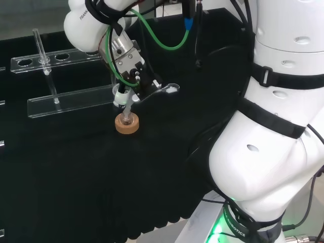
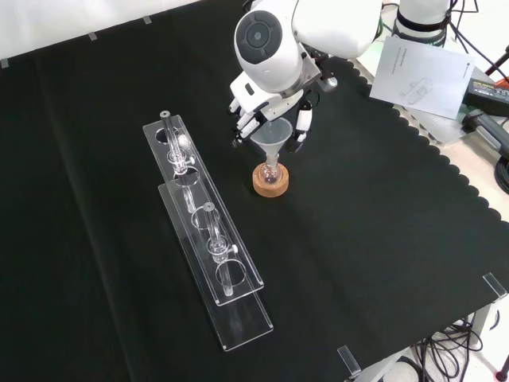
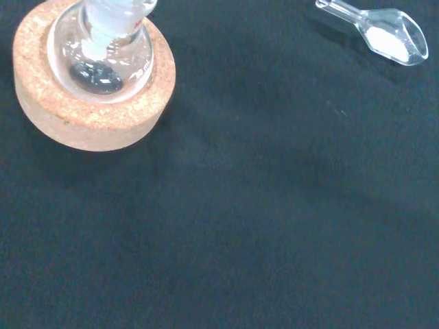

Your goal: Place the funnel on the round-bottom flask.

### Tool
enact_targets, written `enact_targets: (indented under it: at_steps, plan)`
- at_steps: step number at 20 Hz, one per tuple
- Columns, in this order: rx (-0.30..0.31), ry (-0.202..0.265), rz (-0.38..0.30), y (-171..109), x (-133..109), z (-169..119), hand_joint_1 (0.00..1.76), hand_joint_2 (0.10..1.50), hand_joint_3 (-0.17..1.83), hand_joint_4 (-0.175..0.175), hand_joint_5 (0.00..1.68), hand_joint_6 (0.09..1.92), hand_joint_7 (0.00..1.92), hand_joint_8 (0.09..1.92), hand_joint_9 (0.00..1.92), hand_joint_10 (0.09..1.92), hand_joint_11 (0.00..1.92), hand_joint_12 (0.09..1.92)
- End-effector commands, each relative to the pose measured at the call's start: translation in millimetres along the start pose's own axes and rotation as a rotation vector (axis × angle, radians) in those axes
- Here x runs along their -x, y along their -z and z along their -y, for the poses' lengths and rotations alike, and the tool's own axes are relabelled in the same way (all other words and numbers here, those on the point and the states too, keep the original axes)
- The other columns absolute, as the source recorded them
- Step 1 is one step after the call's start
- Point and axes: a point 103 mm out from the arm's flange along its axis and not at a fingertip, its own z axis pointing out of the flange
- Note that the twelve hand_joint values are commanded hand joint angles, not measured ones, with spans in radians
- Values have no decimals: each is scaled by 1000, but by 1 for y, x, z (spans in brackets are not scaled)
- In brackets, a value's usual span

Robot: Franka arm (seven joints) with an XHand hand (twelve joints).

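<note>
One hand (image 2: 270, 111) above cork ring (image 2: 270, 181), fingers curled round funnel (image 2: 273, 137); stem in flask (image 2: 270, 169) neck.

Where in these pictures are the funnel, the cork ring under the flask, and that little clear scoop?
funnel (image 2: 271, 133), front view, on its wide cone.
cork ring (image 3: 89, 127), wrist view, on its outer side wall.
clear scoop (image 3: 392, 38), wrist view, on its bowl, which holds white powder.
</note>
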Motion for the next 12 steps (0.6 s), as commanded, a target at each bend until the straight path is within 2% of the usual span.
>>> enact_targets:
  at_steps: [1, 5, 9, 12]
  plan:
    - [4, -3, -9, 4, 2, -4, 647, 805, 443, -66, 489, 129, 601, 840, 881, 638, 592, 1250]
    - [-6, -15, 37, 9, -7, -4, 639, 796, 443, -66, 478, 124, 570, 845, 859, 639, 581, 1253]
    - [-11, -26, 31, 15, -18, -1, 632, 790, 443, -67, 469, 119, 553, 844, 848, 639, 576, 1255]
    - [-20, -11, 29, 14, -20, 0, 620, 775, 440, -66, 443, 104, 497, 834, 809, 635, 564, 1263]
